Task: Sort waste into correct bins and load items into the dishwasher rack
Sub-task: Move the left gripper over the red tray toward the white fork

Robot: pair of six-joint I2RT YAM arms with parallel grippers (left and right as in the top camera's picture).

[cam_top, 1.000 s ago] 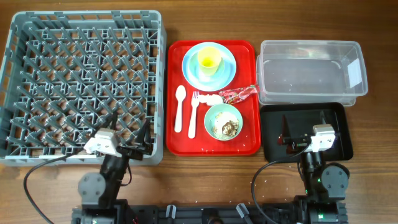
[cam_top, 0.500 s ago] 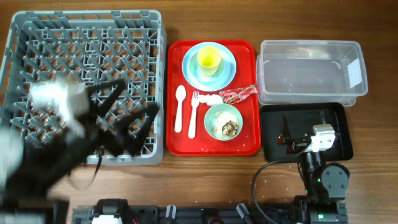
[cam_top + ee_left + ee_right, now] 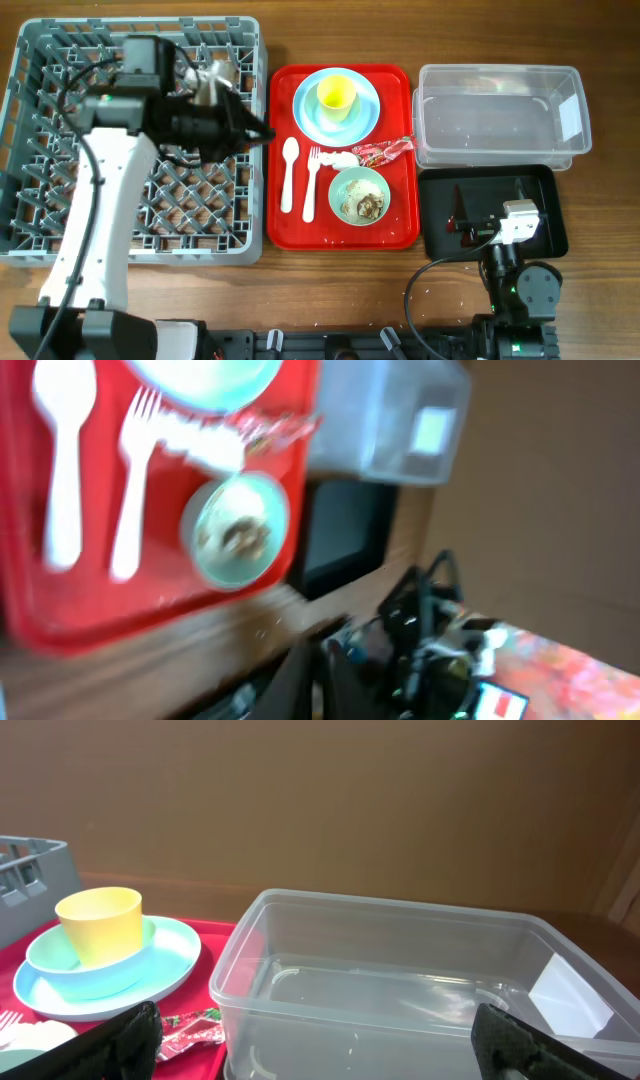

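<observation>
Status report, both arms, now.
Left gripper over dishwasher rack edge, jaws unreadable. Right gripper over black tray, jaws open. On red tray: spoon, fork; nothing blocking.

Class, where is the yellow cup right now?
Overhead, the yellow cup stands in the blue bowl at the far end of the red tray, with the rack to its left and the clear tub to its right.

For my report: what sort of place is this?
Likely a robot test bench staged as a canteen dish-return: a grey dishwasher rack, a red tray with a soiled bowl, and a clear tub.
</observation>
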